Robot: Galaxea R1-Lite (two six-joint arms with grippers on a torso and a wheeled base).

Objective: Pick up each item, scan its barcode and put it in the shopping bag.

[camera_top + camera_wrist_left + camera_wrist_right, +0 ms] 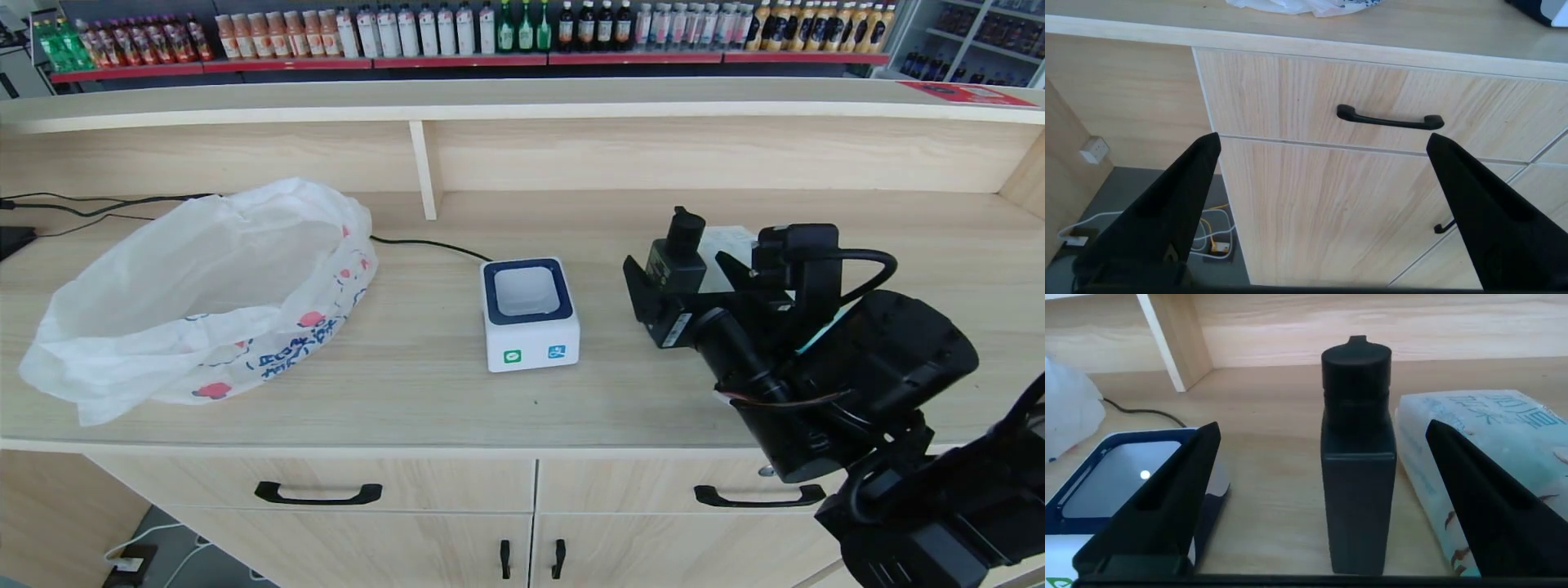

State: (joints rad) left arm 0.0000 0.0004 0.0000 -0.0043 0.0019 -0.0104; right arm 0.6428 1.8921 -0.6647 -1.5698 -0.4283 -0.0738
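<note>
Black square-bodied plastic bottle with a black cap (1355, 457) stands on the pale wooden counter (424, 392), toward its right end and about midway between the front edge and the raised back wall. It is upright, its long axis vertical and its cap pointing up. Which face carries the barcode cannot be told. A white soft tissue pack with pale blue print (1478, 449) lies just beside it, on the side nearer the counter's right end.

The right gripper (1323, 433) is spread wide and grips nothing. Its two black fingers sit on either side of the bottle but short of it, not touching.

The left gripper (1323, 143) is also spread wide and empty. It hangs below the counter's front edge and faces a drawer front with a black handle (1390, 120).

A white box scanner with a dark blue frame round its window (531, 314) sits near the middle of the counter. A crumpled white plastic shopping bag with red and blue print (204, 302) lies at the left end, its mouth gaping.

The step in hand looks like the first pick-up. The next move calls for the right gripper to advance until its fingers flank the bottle's body below the cap, without nudging the tissue pack, and then close and lift. After that, the barcode face must be turned toward the scanner window.
</note>
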